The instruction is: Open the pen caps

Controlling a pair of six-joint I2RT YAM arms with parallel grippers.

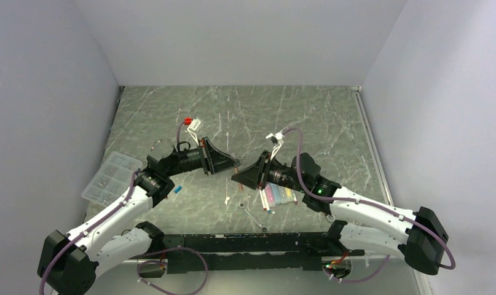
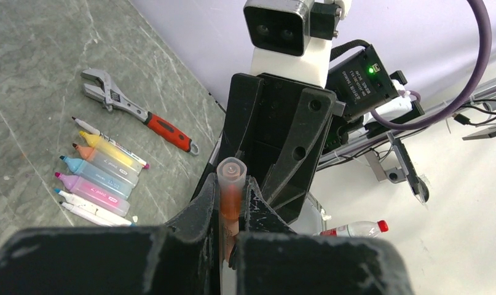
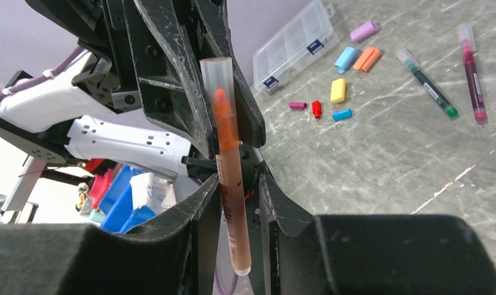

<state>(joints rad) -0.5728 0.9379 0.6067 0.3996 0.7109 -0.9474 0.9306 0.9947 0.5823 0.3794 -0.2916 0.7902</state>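
An orange marker (image 1: pixel 235 170) lies roughly level above the table between my two grippers. My left gripper (image 2: pixel 231 192) is shut on its clear cap (image 2: pixel 232 173), with both fingers pressed against it. The cap (image 3: pixel 216 80) is still on and the orange tip shows through it. My right gripper (image 3: pixel 239 190) stands narrowly open around the barrel (image 3: pixel 232 184) beside the cap. One finger touches the barrel and a gap shows at the other. Several loose caps (image 3: pixel 337 90) in purple, blue, orange, yellow, pink and red lie on the table.
A row of highlighters and thin markers (image 2: pixel 98 175) lies beside a red-handled wrench (image 2: pixel 116 98). A green marker (image 3: pixel 429 86) and a red marker (image 3: pixel 471 74) lie near the loose caps. A clear compartment box (image 1: pixel 110 177) sits at the left edge.
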